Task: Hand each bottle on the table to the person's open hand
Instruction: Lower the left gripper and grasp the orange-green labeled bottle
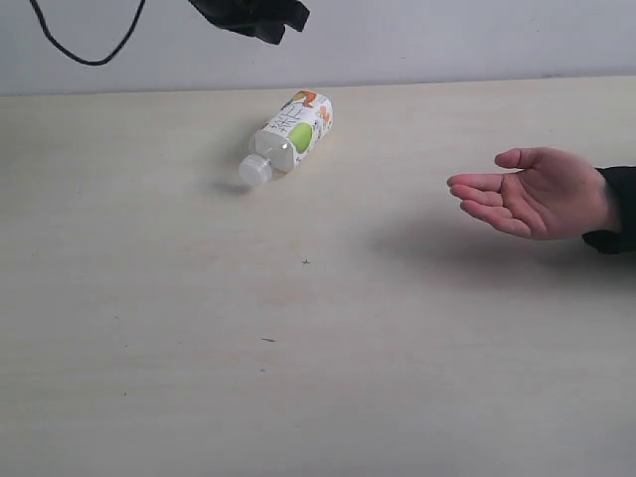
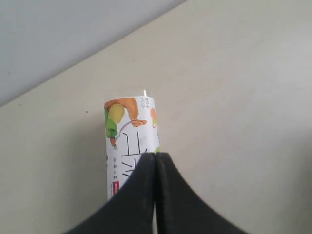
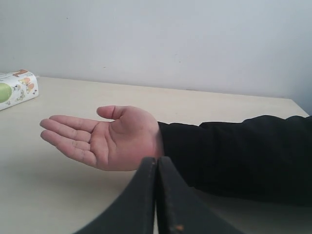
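Exterior view first: one short bottle (image 1: 290,137) with a green-apple label lies on its side toward the back of the table (image 1: 298,378). Its white cap points front-left and nothing touches it. A person's hand (image 1: 537,191) is on the right, palm up, well apart from the bottle. I take it the hand is held flat and low so a bottle can be laid into it. The left gripper (image 1: 260,20) hangs high over the bottle at the top edge, only partly in frame, and from here I cannot read how it is set.

The left wrist view settles that. Its two dark fingers (image 2: 141,195) are pressed together with only a seam between them, holding nothing. The bottle's label and flat base end lie just beyond them. The arm looks lined up over the bottle's body, and I judge it must spread its fingers before it can grip.

The right wrist view gives what the exterior lacks altogether: the right gripper (image 3: 157,163), likewise closed and empty. It faces the open palm and dark sleeve (image 3: 234,156) from the side, with the bottle's base far off at the frame's edge.
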You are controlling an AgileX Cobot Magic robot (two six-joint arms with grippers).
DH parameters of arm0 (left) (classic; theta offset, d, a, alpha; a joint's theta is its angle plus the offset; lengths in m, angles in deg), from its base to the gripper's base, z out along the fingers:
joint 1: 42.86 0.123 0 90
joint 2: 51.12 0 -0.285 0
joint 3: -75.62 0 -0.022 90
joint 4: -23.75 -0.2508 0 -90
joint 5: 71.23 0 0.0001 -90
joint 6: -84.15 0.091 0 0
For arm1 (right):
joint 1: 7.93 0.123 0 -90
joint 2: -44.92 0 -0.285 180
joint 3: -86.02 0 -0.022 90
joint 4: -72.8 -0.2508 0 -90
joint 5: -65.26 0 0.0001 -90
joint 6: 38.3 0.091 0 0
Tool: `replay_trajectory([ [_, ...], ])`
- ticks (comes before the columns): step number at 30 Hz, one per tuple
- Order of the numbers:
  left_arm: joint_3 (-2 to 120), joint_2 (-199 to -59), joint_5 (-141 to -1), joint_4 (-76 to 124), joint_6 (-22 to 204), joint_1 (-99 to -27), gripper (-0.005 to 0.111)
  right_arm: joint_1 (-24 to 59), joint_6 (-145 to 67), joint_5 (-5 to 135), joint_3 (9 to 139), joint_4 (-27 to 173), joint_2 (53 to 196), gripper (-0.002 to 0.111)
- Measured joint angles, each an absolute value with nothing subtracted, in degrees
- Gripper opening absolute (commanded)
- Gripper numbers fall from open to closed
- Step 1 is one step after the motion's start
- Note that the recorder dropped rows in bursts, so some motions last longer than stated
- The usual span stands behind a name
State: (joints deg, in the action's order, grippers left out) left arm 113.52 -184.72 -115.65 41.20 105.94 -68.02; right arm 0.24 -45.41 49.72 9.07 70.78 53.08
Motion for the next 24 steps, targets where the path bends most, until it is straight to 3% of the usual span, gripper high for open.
replay_trajectory([
  [8,114.73,-191.19,-119.02,38.59,105.18,-68.02,0.005,0.24,-45.41,49.72,9.07,70.78,53.08,0.001],
  [13,114.73,-193.22,-120.2,38.05,105.18,-68.02,0.031,0.24,-45.41,49.72,9.07,70.78,53.08,0.001],
  [18,115.81,-193.22,-119.61,38.05,105.79,-68.02,0.072,0.24,-45.41,49.72,9.07,70.78,53.08,0.001],
  [24,116.07,-193.34,-118.04,38.05,105.92,-68.02,0.076,0.24,-45.41,49.72,9.07,70.78,53.08,0.001],
])
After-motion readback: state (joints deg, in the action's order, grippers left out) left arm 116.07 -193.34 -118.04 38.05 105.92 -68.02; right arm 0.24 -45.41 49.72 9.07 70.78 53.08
